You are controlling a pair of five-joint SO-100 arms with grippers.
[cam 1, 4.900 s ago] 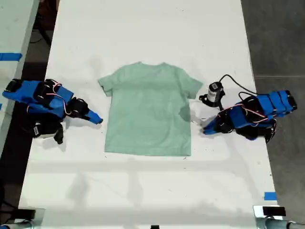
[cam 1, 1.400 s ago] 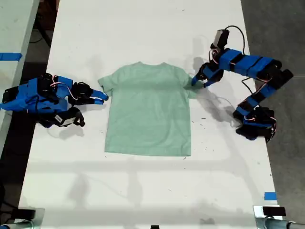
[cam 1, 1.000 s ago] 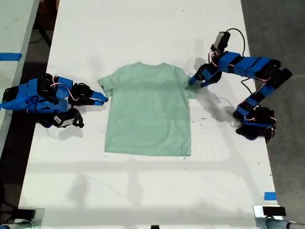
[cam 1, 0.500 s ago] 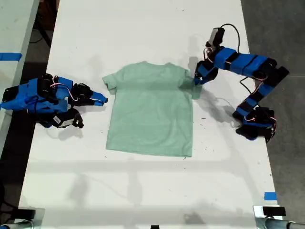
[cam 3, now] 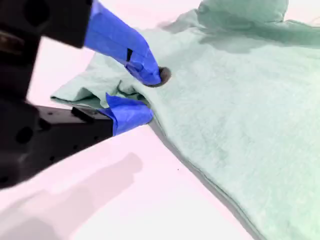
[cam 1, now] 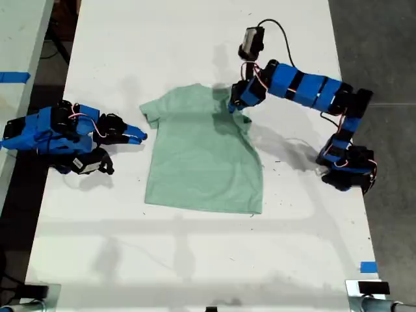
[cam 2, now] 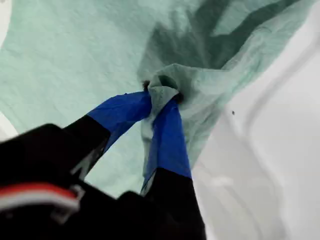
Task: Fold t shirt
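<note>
The pale mint-green t shirt (cam 1: pixel 201 162) lies flat on the white table, neck toward the far edge. My first gripper (cam 1: pixel 235 106) is shut on the sleeve from the exterior view's right and holds it lifted over the chest; a bunched fold sits pinched between the blue fingertips (cam 2: pixel 162 97), above the t shirt (cam 2: pixel 60 60). My second gripper (cam 1: pixel 138 136) rests low on the table at the exterior view's left. It is open (cam 3: pixel 142 95), its fingers just clear of the other sleeve of the t shirt (cam 3: pixel 240 110).
The white table (cam 1: pixel 195 260) runs well beyond the shirt on all sides. A blue tape mark (cam 1: pixel 368 266) sits near the front corner at the exterior view's right. A second table (cam 1: pixel 16 39) stands at the exterior view's left, across a dark gap.
My first gripper has risen and swung toward the exterior view's left, carrying the sleeve from the shirt's edge to over its chest. The second arm has stayed still.
</note>
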